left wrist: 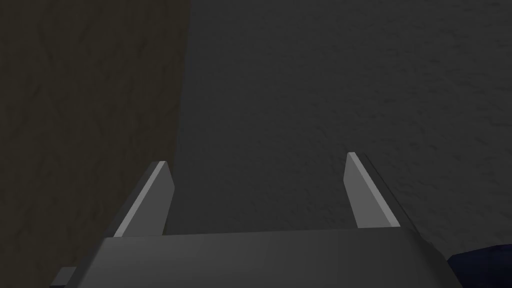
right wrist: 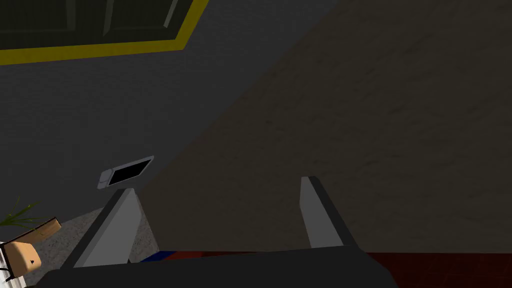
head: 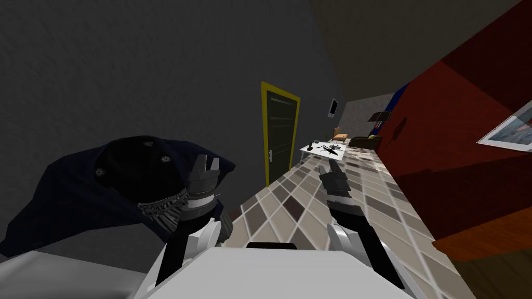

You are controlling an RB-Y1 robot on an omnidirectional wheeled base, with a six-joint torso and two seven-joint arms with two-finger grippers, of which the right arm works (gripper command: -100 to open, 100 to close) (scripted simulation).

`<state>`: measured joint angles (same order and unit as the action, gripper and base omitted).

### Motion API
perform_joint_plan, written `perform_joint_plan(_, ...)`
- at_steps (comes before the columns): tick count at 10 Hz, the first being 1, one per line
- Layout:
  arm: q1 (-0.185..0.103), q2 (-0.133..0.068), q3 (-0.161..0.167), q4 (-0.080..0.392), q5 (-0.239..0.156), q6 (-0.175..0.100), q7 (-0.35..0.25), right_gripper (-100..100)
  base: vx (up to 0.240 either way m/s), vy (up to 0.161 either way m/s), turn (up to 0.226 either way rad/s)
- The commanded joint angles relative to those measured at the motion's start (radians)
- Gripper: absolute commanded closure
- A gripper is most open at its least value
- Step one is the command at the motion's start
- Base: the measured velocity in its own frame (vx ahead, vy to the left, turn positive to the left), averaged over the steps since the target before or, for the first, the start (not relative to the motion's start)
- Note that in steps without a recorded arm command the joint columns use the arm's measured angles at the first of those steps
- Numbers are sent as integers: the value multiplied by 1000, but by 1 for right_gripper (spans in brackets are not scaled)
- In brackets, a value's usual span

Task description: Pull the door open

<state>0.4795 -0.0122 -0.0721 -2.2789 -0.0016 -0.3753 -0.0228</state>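
A dark door (head: 281, 134) in a yellow frame (head: 264, 130) stands shut in the grey wall ahead of me, with a small light handle (head: 270, 154) on its left side. Part of the door (right wrist: 90, 20) and its yellow frame (right wrist: 100, 49) also show in the right wrist view. My left gripper (head: 204, 164) is raised in front of a dark blue cloth heap, open with nothing between its fingers (left wrist: 155, 200). My right gripper (head: 332, 167) hangs over the tiled floor, well short of the door, open and holding nothing; its fingers (right wrist: 315, 212) stand apart.
A dark blue cloth-covered heap (head: 104, 187) lies at my left against the wall. A red wall (head: 457, 171) with a picture (head: 511, 130) runs along my right. Further down the tiled floor (head: 311, 207) stand a white table (head: 322, 150) and chairs.
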Motion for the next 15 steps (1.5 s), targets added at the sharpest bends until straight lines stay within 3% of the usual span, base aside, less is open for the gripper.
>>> perform_joint_plan(1, -2, -11, 10, 30, -25, -17, -30, -100, 80, -19, 249)
perform_joint_plan(15, -14, -82, 93, 286, -242, -160, -282, -100, 108, -62, 211)
